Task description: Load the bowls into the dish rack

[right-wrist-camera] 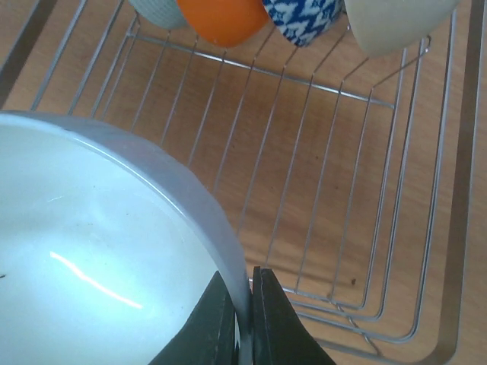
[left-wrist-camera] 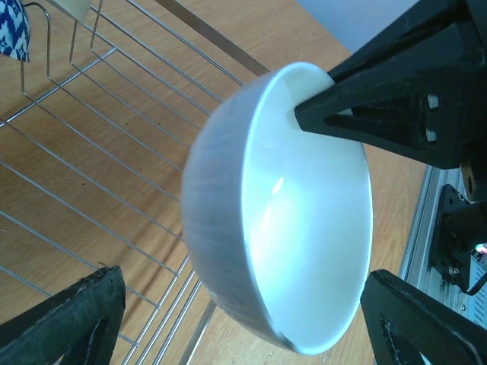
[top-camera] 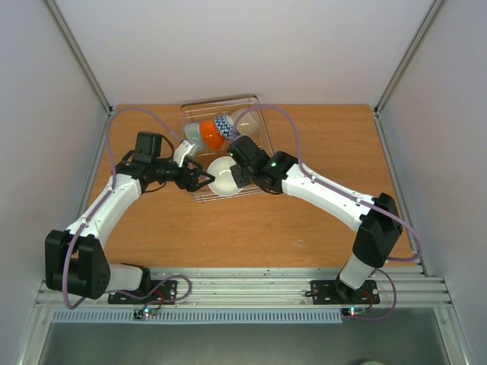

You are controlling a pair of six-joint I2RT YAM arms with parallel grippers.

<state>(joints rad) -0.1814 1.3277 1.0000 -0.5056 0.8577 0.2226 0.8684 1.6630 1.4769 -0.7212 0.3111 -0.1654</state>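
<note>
The right gripper [right-wrist-camera: 242,323] has its two fingers pinched tight on the rim of the white bowl [right-wrist-camera: 91,251], one finger inside and one outside. The bowl is tipped up on its edge. In the top view it sits at the lower edge of the dish rack [right-wrist-camera: 327,175], just left of the centre of the frame, with its hollow facing the lower part of the picture. Whether it rests on the wires or hangs just above them I cannot tell.

The left gripper [top-camera: 202,181] comes in from the left of the top view with its fingers spread wide. In its own wrist view the two fingers sit in the bottom corners and the bowl fills the space between them (neither finger appears to touch it), so this gripper has hold of nothing.

Four more bowls stand on edge in a row along the top of the right wrist view. From left to right they are the pale blue-green bowl [right-wrist-camera: 156,11], the orange bowl [right-wrist-camera: 224,19], the blue-and-white zigzag bowl [right-wrist-camera: 304,19] and the cream bowl [right-wrist-camera: 396,23]. The rack stands on a wooden table [top-camera: 152,228].
</note>
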